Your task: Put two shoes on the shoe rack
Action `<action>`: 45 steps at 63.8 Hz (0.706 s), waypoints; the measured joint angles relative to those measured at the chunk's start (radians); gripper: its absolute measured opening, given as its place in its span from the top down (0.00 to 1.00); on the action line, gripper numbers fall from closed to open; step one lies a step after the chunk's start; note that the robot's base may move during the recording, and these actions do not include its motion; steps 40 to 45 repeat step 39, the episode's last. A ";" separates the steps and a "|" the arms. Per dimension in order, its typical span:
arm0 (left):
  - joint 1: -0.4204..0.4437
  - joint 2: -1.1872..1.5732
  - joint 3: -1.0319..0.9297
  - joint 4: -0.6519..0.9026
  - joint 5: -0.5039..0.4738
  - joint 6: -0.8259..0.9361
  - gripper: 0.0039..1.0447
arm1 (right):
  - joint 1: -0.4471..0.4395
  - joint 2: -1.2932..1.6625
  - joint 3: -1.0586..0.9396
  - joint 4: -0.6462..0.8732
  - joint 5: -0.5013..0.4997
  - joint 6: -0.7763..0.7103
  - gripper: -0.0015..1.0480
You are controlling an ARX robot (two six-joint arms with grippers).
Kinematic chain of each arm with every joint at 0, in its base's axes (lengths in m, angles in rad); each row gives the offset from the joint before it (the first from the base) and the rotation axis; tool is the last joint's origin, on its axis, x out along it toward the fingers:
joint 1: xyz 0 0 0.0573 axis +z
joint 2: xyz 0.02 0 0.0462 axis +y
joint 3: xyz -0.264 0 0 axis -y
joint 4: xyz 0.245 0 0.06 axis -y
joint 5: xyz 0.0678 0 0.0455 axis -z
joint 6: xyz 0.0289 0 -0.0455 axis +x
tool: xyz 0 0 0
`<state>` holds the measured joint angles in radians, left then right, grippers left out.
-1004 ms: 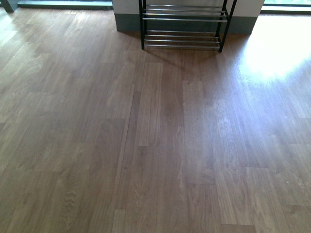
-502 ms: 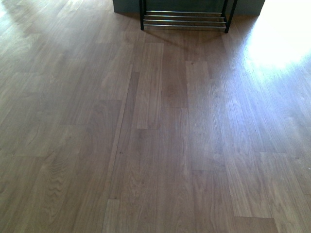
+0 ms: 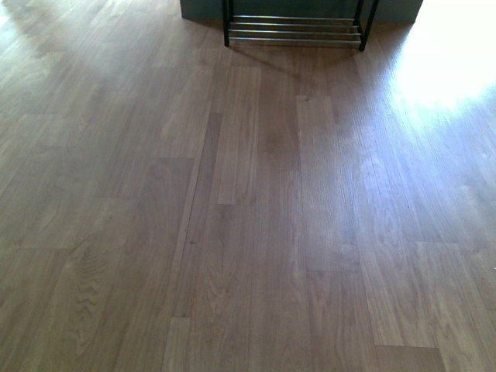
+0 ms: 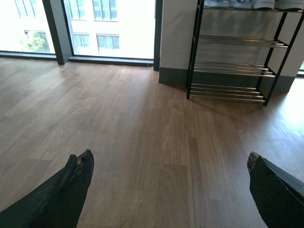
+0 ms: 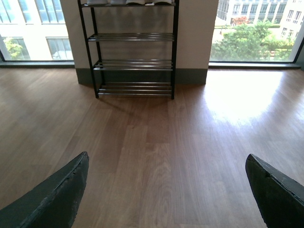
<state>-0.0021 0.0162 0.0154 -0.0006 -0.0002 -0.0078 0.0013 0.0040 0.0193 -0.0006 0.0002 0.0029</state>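
Both tools are spread wide and hold nothing: the left tool and the right tool hang over bare wood floor. The rack stands well ahead of both, against the wall. Shoes sit on its top tier, mostly cropped.

Wood floor, rack on it.

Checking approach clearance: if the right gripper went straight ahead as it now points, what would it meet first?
Probably nothing soon: the open right gripper faces bare wooden floor, with the shoe rack beyond as the first obstacle. Depth is unclear.
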 joint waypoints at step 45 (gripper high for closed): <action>0.000 0.000 0.000 0.000 0.000 0.000 0.09 | 0.000 0.000 0.000 0.000 0.000 0.000 0.09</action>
